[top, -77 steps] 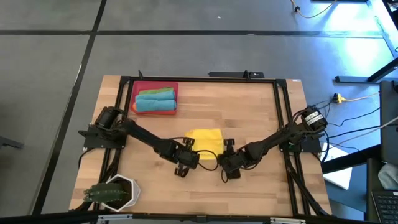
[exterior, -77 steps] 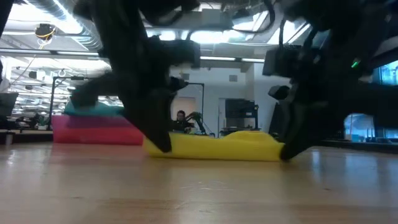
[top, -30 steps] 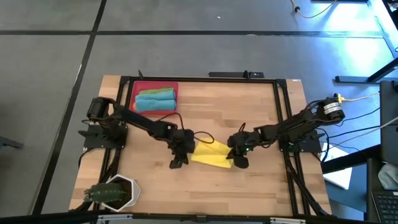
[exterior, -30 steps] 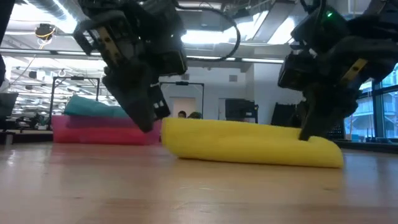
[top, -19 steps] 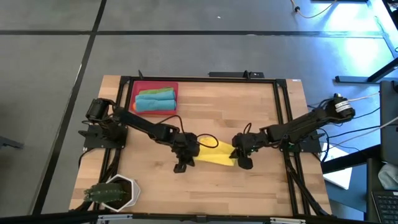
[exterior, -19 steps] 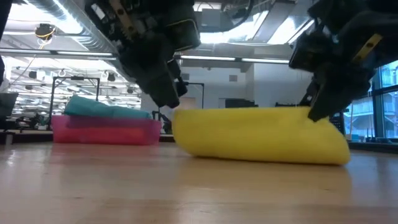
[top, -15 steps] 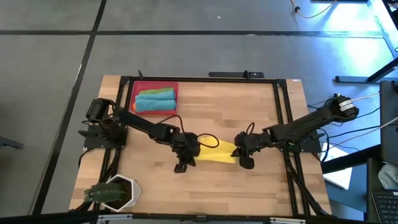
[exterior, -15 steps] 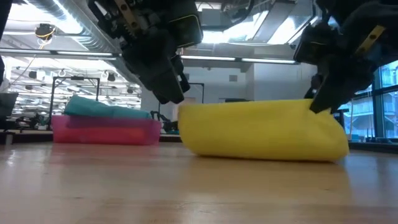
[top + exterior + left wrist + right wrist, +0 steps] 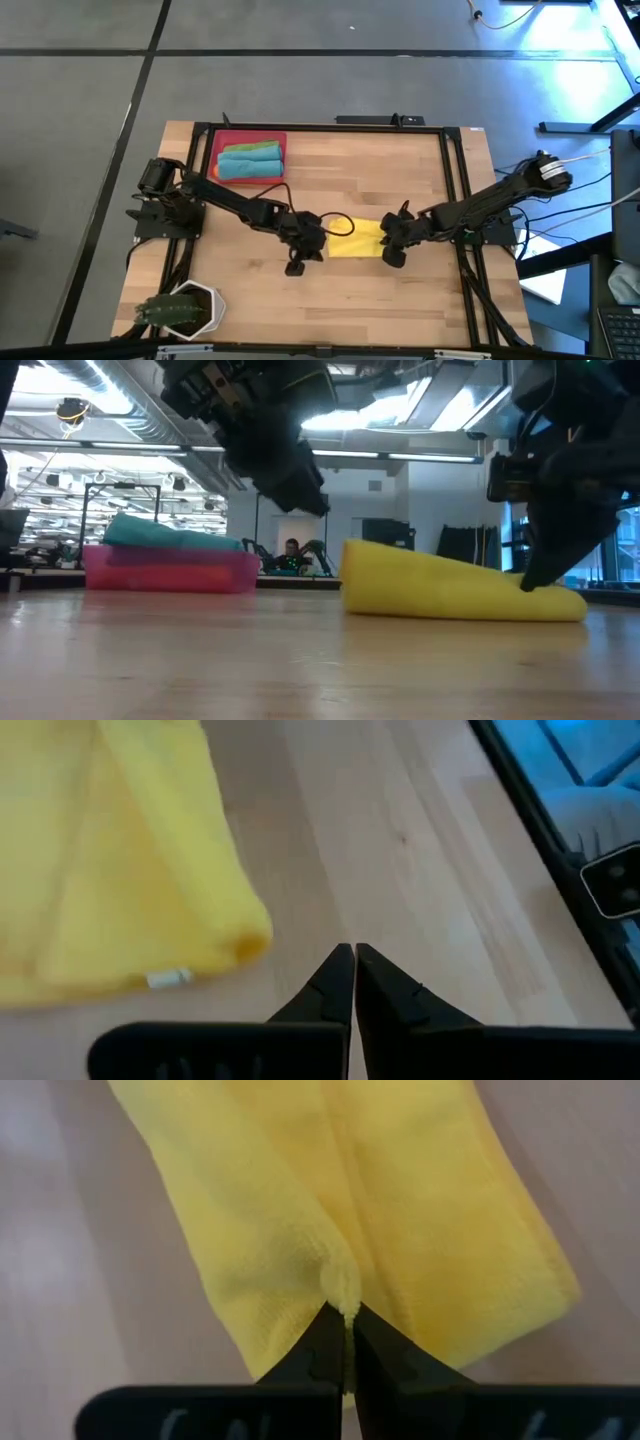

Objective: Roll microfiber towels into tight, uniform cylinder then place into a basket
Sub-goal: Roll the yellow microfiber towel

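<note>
a fold of the yellow towel (image 9: 350, 1210) is pinched in the closed right gripper (image 9: 347, 1323), likely so the roll can be steered at mid-table. the left gripper (image 9: 353, 960) is shut on nothing just beside it. no writing can be read on its small white tag (image 9: 167, 979). farther back, rolled towels (image 9: 248, 160) are held in the basket (image 9: 232, 138).

Plant pot (image 9: 185, 312) wholly in view, near frame btm.

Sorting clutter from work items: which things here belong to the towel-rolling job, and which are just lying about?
Job: yellow towel, pinched by right claw; left claw shut beside it; red basket with rolled towels.
Lying about: white pot with plant.
</note>
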Action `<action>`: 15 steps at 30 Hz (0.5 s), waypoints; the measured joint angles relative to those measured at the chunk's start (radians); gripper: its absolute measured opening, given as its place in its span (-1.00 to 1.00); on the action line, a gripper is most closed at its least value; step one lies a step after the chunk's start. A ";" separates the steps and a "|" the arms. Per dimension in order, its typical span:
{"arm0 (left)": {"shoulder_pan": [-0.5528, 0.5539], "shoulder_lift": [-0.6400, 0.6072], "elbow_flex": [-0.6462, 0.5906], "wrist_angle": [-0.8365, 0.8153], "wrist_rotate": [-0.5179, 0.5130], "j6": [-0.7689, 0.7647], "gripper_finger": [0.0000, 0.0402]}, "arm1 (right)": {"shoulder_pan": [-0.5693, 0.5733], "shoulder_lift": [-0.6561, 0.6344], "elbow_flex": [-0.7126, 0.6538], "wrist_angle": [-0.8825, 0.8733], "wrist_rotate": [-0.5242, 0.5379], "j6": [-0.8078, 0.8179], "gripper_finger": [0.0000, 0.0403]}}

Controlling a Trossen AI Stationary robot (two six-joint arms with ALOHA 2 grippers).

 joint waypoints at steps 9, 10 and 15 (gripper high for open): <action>0.008 0.000 0.001 0.086 -0.134 0.097 -0.88 | -0.002 0.034 0.000 -0.021 0.031 0.036 -0.95; 0.007 0.003 0.001 0.111 -0.134 0.099 -0.85 | -0.002 0.034 0.000 -0.021 0.032 0.042 -0.95; 0.003 0.053 0.002 0.216 -0.134 0.133 -0.69 | -0.002 0.034 0.001 -0.027 0.046 0.055 -0.95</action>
